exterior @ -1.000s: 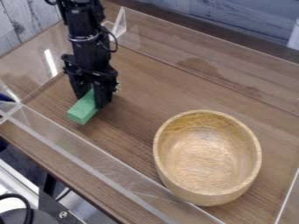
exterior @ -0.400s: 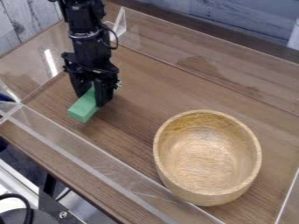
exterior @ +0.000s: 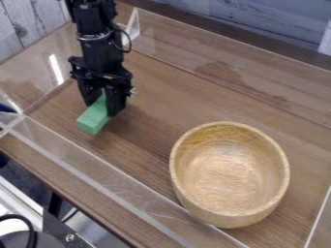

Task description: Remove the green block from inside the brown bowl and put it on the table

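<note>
Very little differs between the earlier pictures and now. The claw and its arm sit a touch higher in the view than a second ago, barely a shift, and the green block has risen slightly with them, held between the fingers just above the worktop.

Black segmented arm, thin cables, black end effector.

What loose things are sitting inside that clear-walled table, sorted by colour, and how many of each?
Green: 1, the green block, held in the gripper just above the table
Light brown: 1, the brown bowl, nothing inside it
Total: 2
</note>
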`<action>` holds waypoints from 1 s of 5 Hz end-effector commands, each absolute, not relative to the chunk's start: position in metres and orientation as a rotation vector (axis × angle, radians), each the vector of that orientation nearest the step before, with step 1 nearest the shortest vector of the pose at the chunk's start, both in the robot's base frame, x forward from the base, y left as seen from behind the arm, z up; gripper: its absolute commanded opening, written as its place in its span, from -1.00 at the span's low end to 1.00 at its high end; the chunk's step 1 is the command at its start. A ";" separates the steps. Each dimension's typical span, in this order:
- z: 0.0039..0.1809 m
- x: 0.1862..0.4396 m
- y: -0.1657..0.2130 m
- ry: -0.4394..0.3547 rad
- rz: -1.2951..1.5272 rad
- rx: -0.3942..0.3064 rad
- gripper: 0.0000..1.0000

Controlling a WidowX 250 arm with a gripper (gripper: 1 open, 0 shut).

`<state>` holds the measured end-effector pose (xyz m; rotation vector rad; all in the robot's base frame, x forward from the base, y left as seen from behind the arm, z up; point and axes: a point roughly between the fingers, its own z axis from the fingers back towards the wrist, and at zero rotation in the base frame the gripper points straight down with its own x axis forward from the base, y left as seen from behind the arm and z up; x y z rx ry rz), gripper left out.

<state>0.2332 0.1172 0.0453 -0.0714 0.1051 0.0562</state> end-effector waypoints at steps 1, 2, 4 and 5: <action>0.066 0.247 0.123 0.025 0.054 -0.032 -1.00; 0.065 0.247 0.123 0.025 0.055 -0.031 -1.00; 0.091 0.252 0.123 -0.007 0.053 -0.036 1.00; 0.121 0.259 0.119 -0.041 0.038 -0.036 1.00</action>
